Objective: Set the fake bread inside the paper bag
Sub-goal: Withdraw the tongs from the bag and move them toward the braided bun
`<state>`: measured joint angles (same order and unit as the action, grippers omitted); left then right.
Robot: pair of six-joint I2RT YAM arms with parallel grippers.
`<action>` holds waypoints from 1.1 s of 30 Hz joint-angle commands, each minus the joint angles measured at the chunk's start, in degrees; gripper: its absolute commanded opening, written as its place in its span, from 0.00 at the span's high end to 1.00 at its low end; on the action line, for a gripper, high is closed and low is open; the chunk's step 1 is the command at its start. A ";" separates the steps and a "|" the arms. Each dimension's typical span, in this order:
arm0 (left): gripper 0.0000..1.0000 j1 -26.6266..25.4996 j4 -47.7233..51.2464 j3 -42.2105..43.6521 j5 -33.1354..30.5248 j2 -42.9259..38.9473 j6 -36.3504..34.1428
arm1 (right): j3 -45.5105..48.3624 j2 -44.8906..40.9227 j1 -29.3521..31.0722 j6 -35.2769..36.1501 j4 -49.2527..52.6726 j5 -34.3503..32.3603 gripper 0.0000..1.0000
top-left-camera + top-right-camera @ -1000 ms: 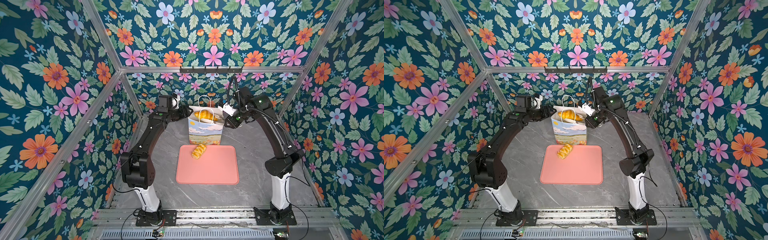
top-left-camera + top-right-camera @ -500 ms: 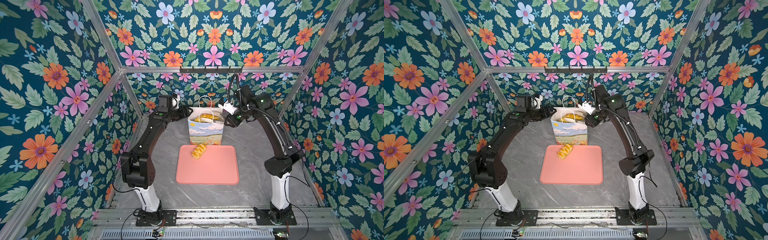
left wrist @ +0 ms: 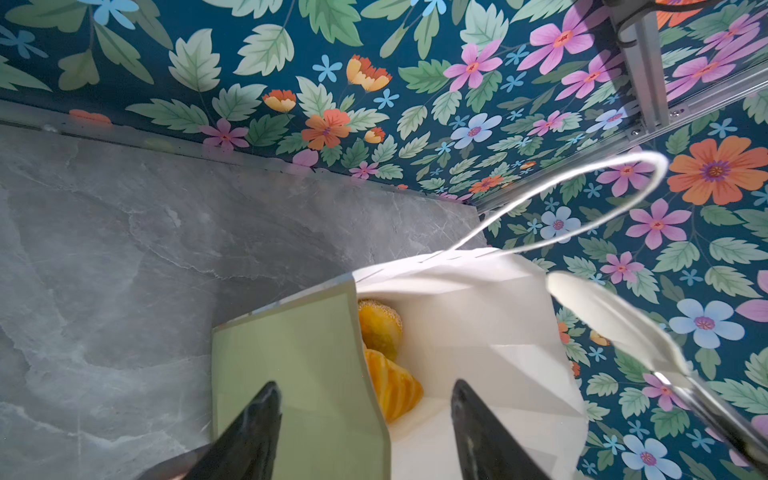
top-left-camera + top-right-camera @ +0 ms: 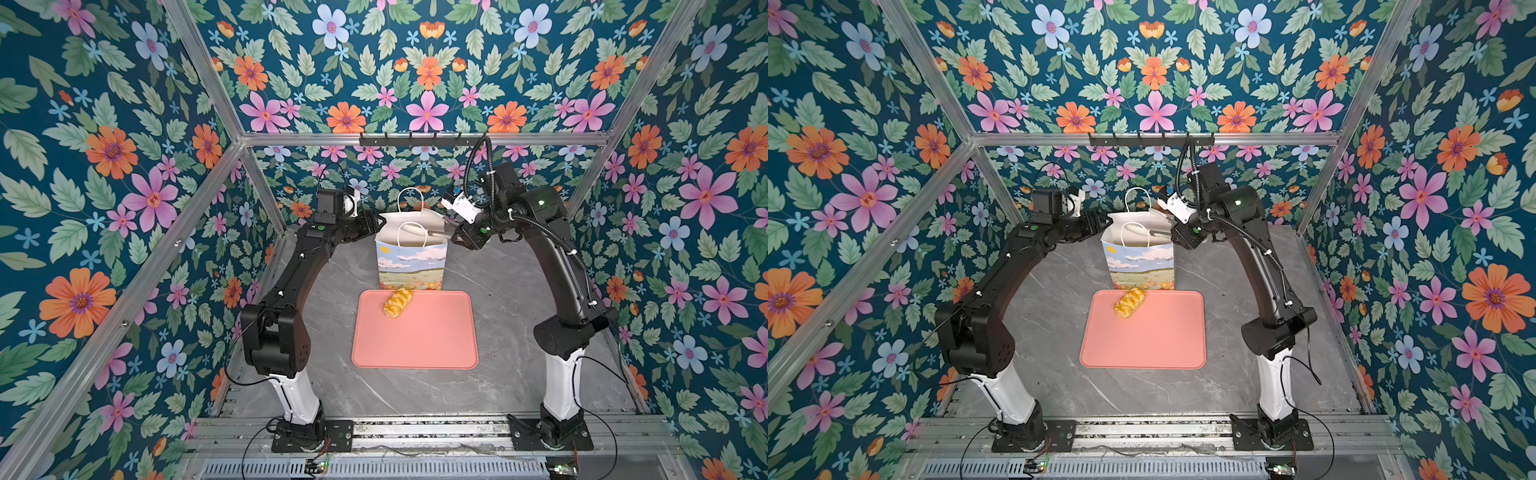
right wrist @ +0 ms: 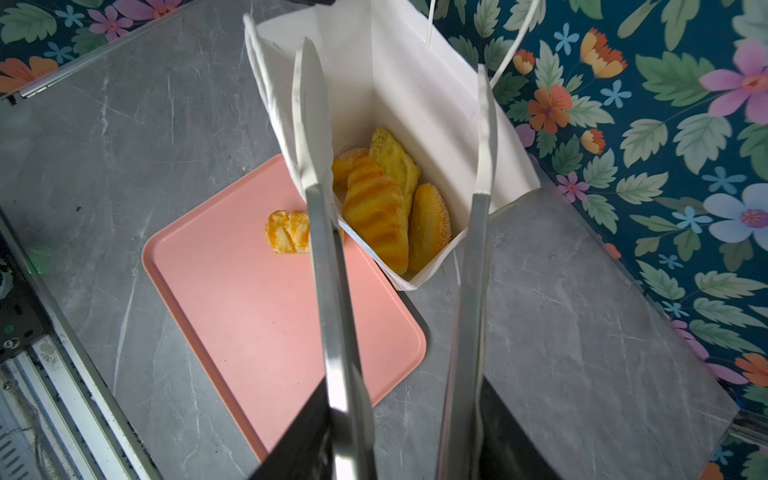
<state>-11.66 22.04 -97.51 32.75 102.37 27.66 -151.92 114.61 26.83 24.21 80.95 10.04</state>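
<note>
Glossy golden bread [image 5: 376,216] sits in the matt white paper bag [image 5: 419,95]; smooth matt pink plastic tray [image 5: 257,316] on a polished grey marble-look surface [image 5: 582,345]; brushed metal tongs [image 5: 332,291].

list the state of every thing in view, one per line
paper bag: upright, mouth open, several pastries inside
braided bread: lying on the tray, outside the bag
pink tray: flat on the table, only the one piece on it
left gripper: open, straddling the bag's side wall
right gripper: holding tongs, tips apart over the bag, empty
</note>
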 commanded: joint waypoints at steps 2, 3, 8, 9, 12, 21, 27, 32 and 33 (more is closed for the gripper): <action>0.34 0.06 1.32 -0.28 -0.23 -0.93 -1.56 | 0.04 -3.04 0.13 -1.77 -1.69 -0.31 0.52; 0.33 0.06 1.48 -0.22 -0.40 -1.19 -1.64 | 0.26 -3.98 0.15 -2.21 -1.65 0.00 0.52; 0.33 0.06 2.28 -0.13 -1.57 -2.45 -2.60 | 4.49 -10.00 0.14 -4.21 -3.47 1.21 0.52; 0.33 0.06 2.47 -0.13 -1.93 -2.85 -2.85 | 5.92 -11.42 0.12 -4.70 -4.12 0.83 0.52; 0.33 0.07 2.67 0.49 -2.60 -4.28 -3.73 | 10.87 -16.04 0.15 -6.37 -5.84 0.50 0.52; 0.32 0.23 1.86 7.61 -6.14 -11.73 -7.02 | 32.30 -33.00 1.65 -15.62 -13.23 3.27 0.55; 0.31 0.51 1.82 12.34 -7.62 -15.02 -7.95 | 41.98 -40.91 4.21 -23.20 -13.72 2.01 0.56; 0.31 0.67 0.82 15.23 -7.53 -16.81 -7.90 | 51.40 -45.17 12.83 -25.65 -13.72 1.94 0.55; 0.31 0.74 0.67 15.53 -7.53 -17.00 -7.97 | 53.19 -45.73 14.04 -26.70 -14.38 2.02 0.55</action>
<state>-11.07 24.01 -82.54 25.47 86.02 20.62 -101.73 70.24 38.22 1.50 69.60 12.36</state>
